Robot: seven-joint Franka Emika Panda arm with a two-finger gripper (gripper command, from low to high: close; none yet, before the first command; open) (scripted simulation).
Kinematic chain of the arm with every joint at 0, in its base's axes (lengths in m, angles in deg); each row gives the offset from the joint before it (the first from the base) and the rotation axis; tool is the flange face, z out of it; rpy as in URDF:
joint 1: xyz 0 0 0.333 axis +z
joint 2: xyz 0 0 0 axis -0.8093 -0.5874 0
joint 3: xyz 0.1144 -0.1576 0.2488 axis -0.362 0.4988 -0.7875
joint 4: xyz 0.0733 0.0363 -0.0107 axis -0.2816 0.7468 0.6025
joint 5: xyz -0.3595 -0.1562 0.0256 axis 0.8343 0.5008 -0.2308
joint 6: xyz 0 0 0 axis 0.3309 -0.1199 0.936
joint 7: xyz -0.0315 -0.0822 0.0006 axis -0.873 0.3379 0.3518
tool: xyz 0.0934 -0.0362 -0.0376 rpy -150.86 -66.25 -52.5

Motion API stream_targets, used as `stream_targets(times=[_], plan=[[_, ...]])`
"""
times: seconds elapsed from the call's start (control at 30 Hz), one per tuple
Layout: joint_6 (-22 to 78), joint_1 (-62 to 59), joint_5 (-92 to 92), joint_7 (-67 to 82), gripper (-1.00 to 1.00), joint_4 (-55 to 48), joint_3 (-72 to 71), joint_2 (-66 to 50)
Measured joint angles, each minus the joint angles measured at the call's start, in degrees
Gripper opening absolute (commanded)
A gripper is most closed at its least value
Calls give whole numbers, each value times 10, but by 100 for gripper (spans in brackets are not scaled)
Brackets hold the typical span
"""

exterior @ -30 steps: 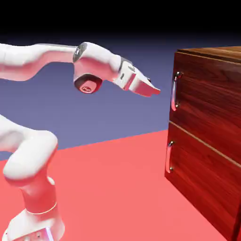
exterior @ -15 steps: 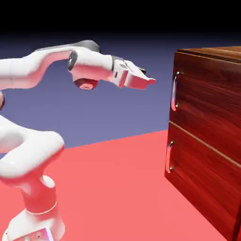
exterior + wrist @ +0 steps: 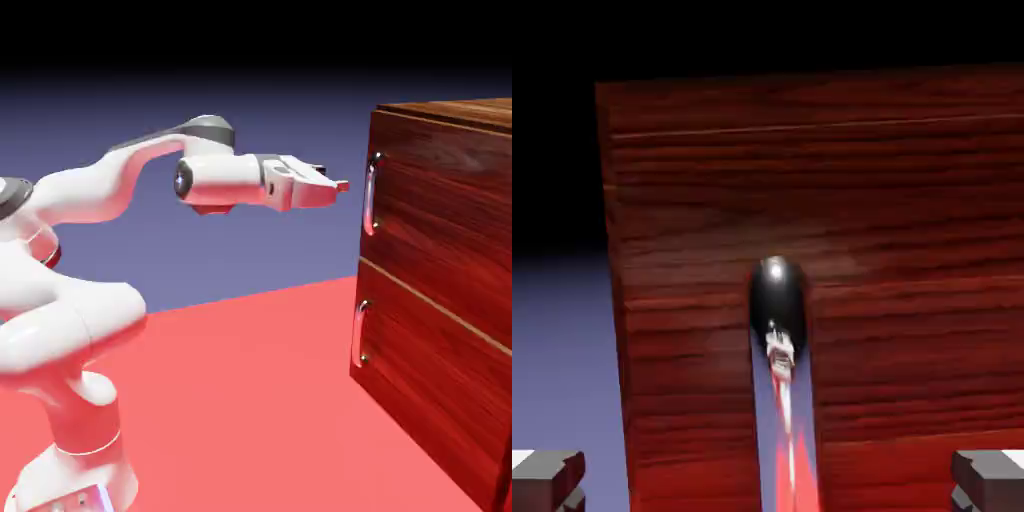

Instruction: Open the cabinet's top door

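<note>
The cabinet [image 3: 450, 280] of dark red-brown wood stands at the right of the exterior view. Its top door [image 3: 445, 215] is shut, with a curved silver handle [image 3: 371, 193] on its left edge. My gripper [image 3: 338, 184] hovers level with that handle, a short gap to its left, pointing at it. In the hand view the handle [image 3: 779, 330] appears end-on in the middle of the wood front [image 3: 892, 250]. The two grey fingertips [image 3: 547, 478] stand far apart at the bottom corners with nothing between them, so the gripper is open.
A lower matching panel [image 3: 430, 390] with its own silver handle [image 3: 360, 333] sits under the top door. The red table [image 3: 250, 400] stretches between the robot base [image 3: 70, 470] and the cabinet.
The hand has levelled out and moved right toward the top door's handle, after first lifting slightly. The arm's elbow swung down. The gripper stayed open.
</note>
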Motion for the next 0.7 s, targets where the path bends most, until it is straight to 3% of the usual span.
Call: stream_targets(times=[0.17, 0.3, 0.33, 0.4, 0.7], plan=[[20, -47, -98, 47, 0, -11, -46, 36], [23, -132, -121, 46, 0, -92, -67, 26], [23, -134, -122, 46, -100, -94, -67, 26], [23, -134, -122, 46, -100, -94, -67, 26], [228, -32, -110, 115, -100, 92, 7, 26]])
